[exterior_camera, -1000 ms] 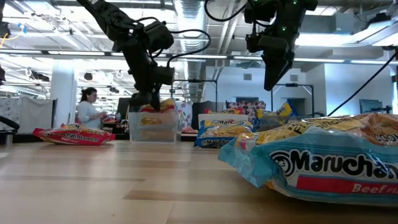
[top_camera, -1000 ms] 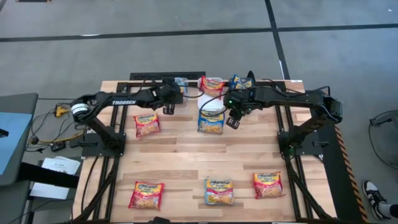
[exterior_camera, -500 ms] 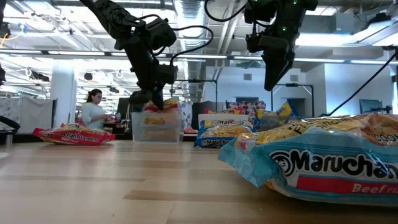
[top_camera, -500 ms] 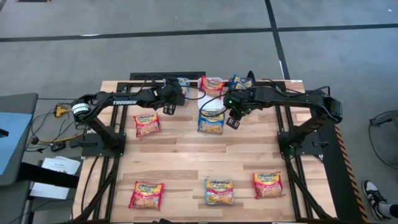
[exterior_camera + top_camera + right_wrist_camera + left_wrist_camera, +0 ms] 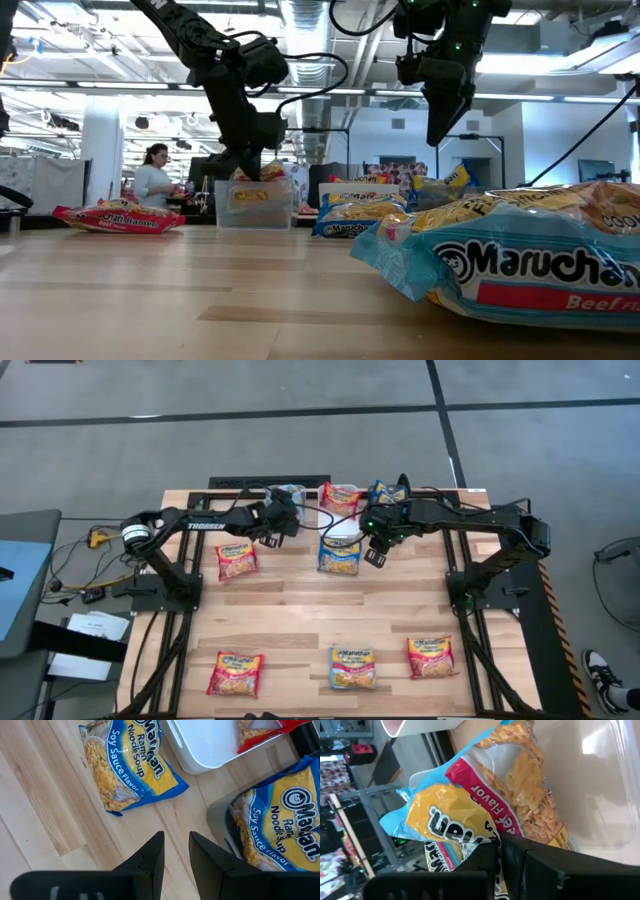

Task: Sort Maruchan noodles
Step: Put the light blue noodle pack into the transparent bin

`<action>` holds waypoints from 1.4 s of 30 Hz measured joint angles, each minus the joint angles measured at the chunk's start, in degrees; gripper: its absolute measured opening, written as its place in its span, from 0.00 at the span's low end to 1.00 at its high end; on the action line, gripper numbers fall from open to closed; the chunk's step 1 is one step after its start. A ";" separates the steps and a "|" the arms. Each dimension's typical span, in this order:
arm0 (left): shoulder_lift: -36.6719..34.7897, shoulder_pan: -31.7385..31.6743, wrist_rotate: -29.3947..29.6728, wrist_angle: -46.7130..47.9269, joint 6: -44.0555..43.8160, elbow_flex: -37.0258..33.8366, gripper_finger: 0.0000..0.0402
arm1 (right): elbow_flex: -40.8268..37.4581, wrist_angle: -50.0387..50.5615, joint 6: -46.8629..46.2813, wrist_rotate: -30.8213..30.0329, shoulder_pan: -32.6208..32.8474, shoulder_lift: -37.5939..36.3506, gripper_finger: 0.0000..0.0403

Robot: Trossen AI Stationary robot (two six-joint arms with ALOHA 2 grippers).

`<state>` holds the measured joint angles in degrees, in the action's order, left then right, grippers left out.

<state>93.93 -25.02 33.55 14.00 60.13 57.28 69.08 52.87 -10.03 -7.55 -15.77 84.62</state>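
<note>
The pale plank-wood worktop [image 5: 300, 610] carries both dark jointed arms. The left arm reaches from its base at the left edge across to the far row of bins, elbow low and wrist tipped down. The right arm stretches in from the right edge, forearm nearly level and wrist bent downward.

The left tool [image 5: 497, 847] is clenched on the edge of a crinkly blue-edged yellow plastic packet with a pink beef-flavour band [image 5: 470, 805], holding it at the clear, glossy plastic bin [image 5: 600, 785]. Only the left wrist view shows that pinch. The low view shows this tool [image 5: 245, 165] just above the bin's rim, with a person [image 5: 155, 175] in the room behind.

The right tool [image 5: 175, 840] hovers released, fingers slightly apart on nothing, above bare wood between a smooth white plastic bin [image 5: 210, 750] and a dark grey bin [image 5: 220, 820]. A flat blue-and-yellow soy sauce packet [image 5: 130, 765] lies on the worktop beside the white bin, and a matching blue soy sauce packet [image 5: 280, 830] sits in the dark bin.

The high view shows a red packet [image 5: 237, 560] below the left arm, and three packets along the near edge: red [image 5: 235, 673], blue-edged [image 5: 353, 667] and red [image 5: 431, 657].
</note>
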 joint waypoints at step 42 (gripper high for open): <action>0.96 -0.11 -4.42 -1.03 -8.22 -0.04 0.21 | 0.00 0.84 -0.05 0.11 0.00 0.00 0.28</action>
<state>94.89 -25.12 29.13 12.97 51.91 57.23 69.08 53.71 -10.09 -7.44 -15.77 84.62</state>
